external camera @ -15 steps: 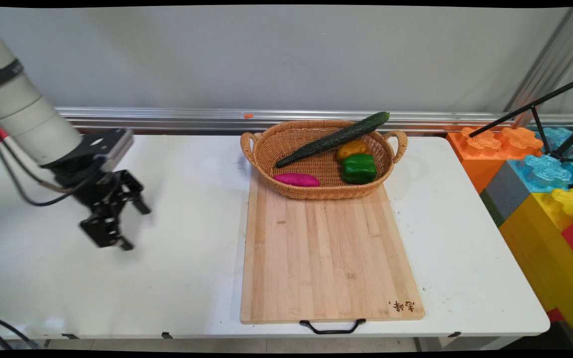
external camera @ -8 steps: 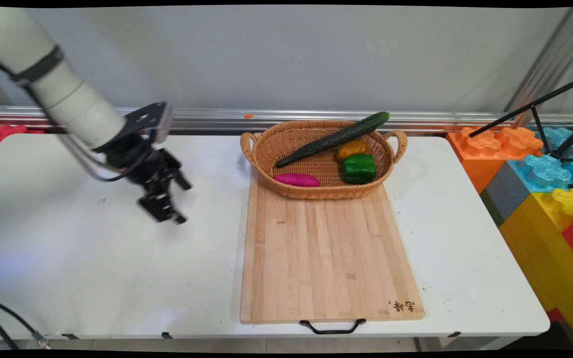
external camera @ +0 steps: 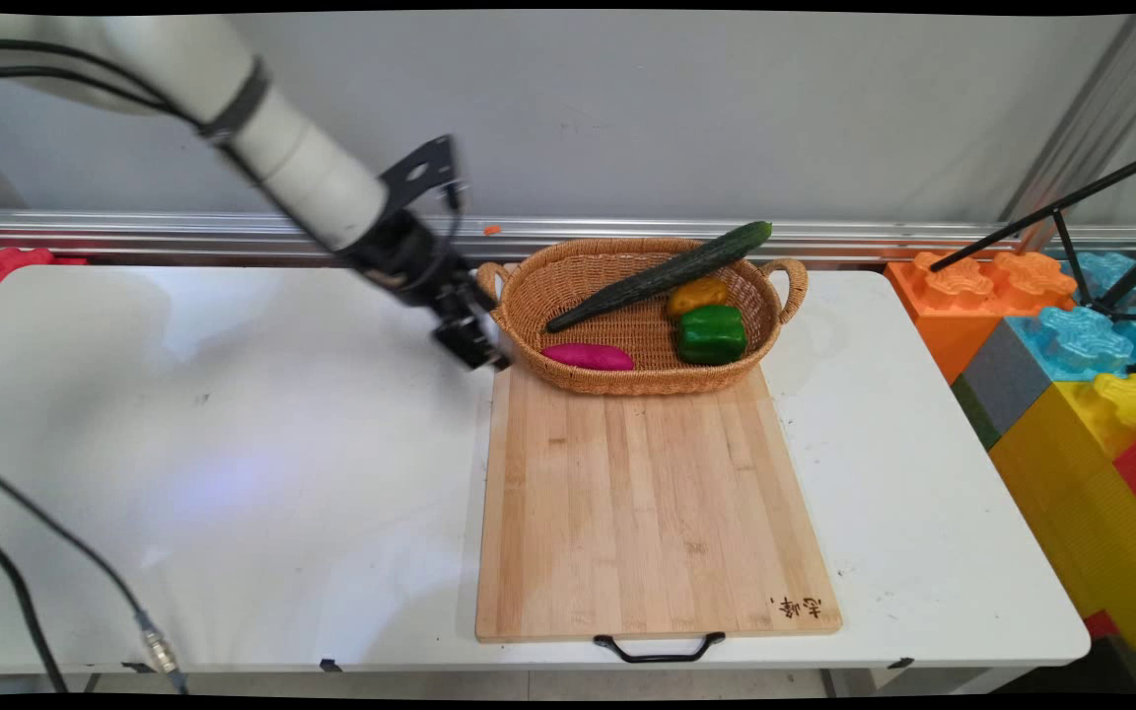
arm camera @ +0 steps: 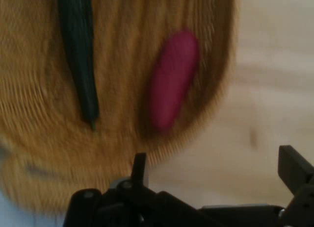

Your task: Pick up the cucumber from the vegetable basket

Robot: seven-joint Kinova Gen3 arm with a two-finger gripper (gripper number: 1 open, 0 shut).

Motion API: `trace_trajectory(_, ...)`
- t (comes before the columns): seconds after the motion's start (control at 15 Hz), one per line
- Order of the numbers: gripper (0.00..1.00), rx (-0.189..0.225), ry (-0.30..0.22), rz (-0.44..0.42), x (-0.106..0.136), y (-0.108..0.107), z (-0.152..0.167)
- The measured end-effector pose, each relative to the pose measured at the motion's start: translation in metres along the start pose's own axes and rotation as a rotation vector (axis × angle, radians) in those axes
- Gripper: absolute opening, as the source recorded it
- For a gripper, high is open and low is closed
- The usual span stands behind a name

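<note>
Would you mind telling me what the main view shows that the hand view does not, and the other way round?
Only the main view shows the green pepper and yellow pepper in the basket, the cutting board's handle, the white table and the coloured blocks at the right. Only the hand view shows the gripper close up, its fingers spread apart over the basket's edge. Both show the basket, the cucumber, the purple sweet potato and the wooden cutting board.
</note>
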Motion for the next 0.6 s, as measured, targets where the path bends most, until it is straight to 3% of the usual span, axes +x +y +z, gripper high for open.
trace_trajectory(0.27, 1.0, 0.068, 0.066, 0.017, 0.046, -0.013, 0.028)
trace_trajectory(0.6, 1.0, 0.159, 0.079, 0.013, 0.079, -0.034, 0.074)
